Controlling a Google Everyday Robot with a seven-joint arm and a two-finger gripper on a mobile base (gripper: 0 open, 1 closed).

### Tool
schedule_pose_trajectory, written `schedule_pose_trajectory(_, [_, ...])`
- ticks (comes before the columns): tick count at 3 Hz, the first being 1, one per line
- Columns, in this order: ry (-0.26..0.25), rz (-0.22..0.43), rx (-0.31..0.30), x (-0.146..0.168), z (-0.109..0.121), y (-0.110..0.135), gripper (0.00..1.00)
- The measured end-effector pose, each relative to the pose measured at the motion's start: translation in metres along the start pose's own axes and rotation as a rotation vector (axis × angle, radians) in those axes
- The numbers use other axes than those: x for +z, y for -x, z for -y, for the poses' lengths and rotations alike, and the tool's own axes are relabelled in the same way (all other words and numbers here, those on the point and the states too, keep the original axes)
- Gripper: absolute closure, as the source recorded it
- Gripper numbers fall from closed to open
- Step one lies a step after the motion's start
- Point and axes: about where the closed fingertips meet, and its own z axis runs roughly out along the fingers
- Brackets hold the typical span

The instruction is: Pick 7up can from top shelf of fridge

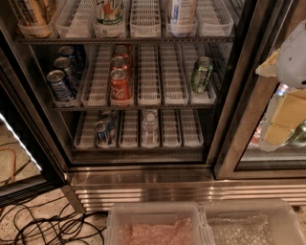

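The 7up can point(109, 11), pale whitish-green with a green and red logo, stands upright in a white lane tray at the front of the top shelf point(129, 40), left of centre; its top is cut off by the frame edge. The fridge point(143, 168) stands with its left door swung open. My gripper point(289, 72), white with beige parts, hangs at the right edge in front of the right glass door, well to the right of the can and a little lower, touching nothing.
A white bottle point(181, 14) and a tan container point(33, 14) share the top shelf. Below are red cola cans point(120, 82), blue cans point(61, 79) and a dark green can point(202, 74). Two clear bins point(158, 225) sit at the bottom, cables point(48, 225) on the floor.
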Motion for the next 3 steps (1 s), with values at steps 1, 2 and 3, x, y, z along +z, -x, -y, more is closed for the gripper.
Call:
schedule_pose_trajectory(1, [0.000, 0.000, 0.000, 0.000, 0.000, 0.000, 0.00])
schedule_pose_trajectory(2, [-0.003, 0.000, 0.022, -0.001, 0.003, 0.010, 0.00])
schedule_pose_trajectory(3, [0.018, 0.001, 0.069, 0.003, 0.010, 0.023, 0.00])
